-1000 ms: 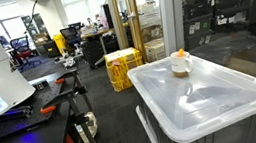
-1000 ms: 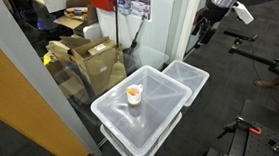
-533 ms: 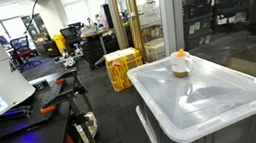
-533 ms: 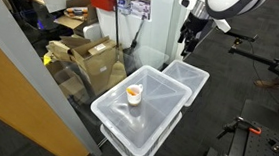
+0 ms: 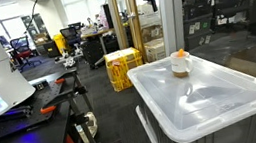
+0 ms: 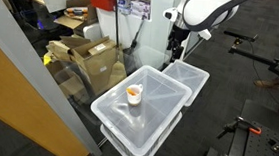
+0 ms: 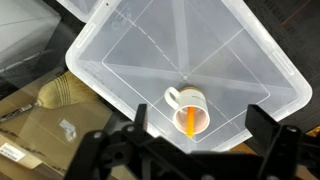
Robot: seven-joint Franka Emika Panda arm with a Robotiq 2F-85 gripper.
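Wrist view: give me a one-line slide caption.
Open end effector above a white mug holding something orange, on a translucent bin lid.

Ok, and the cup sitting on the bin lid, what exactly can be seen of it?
The cup is a small white mug, ceramic by its look, with one loop handle on its side. It stands upright, mouth up, on the translucent plastic lid of a storage bin, which alone touches it from outside. An orange object sits inside and pokes above the rim; what it is cannot be told. The open fingers hang well above it, apart.
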